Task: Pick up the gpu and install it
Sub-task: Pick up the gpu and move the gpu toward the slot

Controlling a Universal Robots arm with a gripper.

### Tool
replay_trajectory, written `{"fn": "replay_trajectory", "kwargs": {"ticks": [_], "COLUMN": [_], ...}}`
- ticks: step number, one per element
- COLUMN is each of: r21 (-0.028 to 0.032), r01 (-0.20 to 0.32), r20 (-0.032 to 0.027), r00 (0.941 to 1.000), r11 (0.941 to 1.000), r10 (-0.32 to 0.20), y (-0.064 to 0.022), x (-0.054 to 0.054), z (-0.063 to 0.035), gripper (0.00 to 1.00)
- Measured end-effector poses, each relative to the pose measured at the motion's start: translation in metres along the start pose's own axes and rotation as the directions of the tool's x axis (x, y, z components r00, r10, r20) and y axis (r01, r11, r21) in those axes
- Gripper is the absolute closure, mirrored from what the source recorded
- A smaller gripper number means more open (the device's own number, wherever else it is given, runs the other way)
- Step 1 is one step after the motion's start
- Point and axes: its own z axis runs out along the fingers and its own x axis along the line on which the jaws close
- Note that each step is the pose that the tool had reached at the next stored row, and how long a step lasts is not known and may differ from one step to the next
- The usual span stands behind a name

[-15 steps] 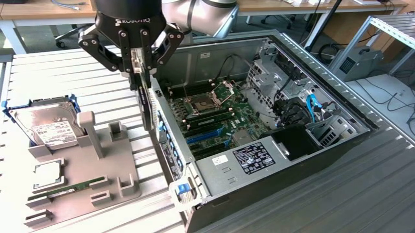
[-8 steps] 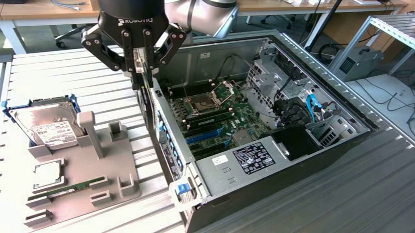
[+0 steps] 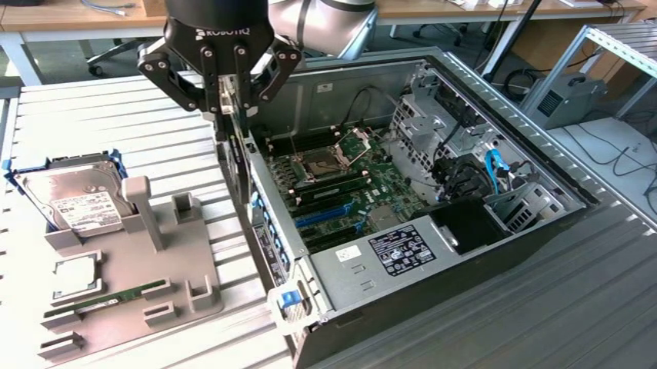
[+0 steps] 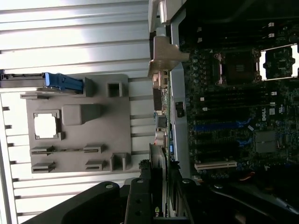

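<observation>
My gripper (image 3: 228,114) hangs over the rear wall of the open computer case (image 3: 308,265) and is shut on the gpu (image 3: 236,165). The gpu is a thin black card held upright on edge, its lower end reaching down beside the case's rear wall. In the wrist view the gpu (image 4: 158,179) appears edge-on between my black fingers (image 4: 140,203), next to the case's rear port panel. The motherboard (image 3: 344,181) lies exposed inside, with blue expansion slots (image 3: 323,217) just inward of the card. These blue slots (image 4: 217,126) and a white slot (image 4: 215,164) lie beside the card's edge.
A grey fixture tray (image 3: 175,254) sits on the slatted table to the exterior view's left of the case. It carries a silver hard drive (image 3: 72,198), a processor chip (image 3: 74,278) and a green memory stick (image 3: 113,297). Cables and drive bays (image 3: 482,177) fill the case's far side.
</observation>
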Motion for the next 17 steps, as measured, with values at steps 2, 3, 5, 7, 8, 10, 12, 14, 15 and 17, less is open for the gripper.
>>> {"fn": "replay_trajectory", "kwargs": {"ticks": [2,3,5,7,8,10,12,14,15,17], "r21": [0.0,0.0,-0.0001,0.0,0.0,0.0,0.0,0.0,0.0,0.0], "r01": [0.0,0.0,0.0,0.0,0.0,0.0,0.0,0.0,0.0,0.0], "r20": [0.0,0.0,0.0001,0.0,0.0,0.0,0.0001,0.0,0.0,0.0], "r00": [1.0,1.0,1.0,1.0,1.0,1.0,1.0,1.0,1.0,1.0], "r11": [1.0,1.0,1.0,1.0,1.0,1.0,1.0,1.0,1.0,1.0], "r10": [0.0,0.0,0.0,0.0,0.0,0.0,0.0,0.0,0.0,0.0], "y": [0.0006,0.0009,0.0019,0.0027,0.0032,0.0041,0.005,0.006,0.0064,0.0074], "x": [-0.002,-0.004,-0.006,-0.009,-0.01,-0.012,-0.014,-0.017,-0.018,-0.022], "z": [0.0001,0.0001,0.0002,0.0002,0.0003,0.0003,0.0004,0.0005,0.0005,0.0006], "gripper": [0.74,0.74,0.74,0.74,0.74,0.74,0.74,0.74,0.74,0.74]}}
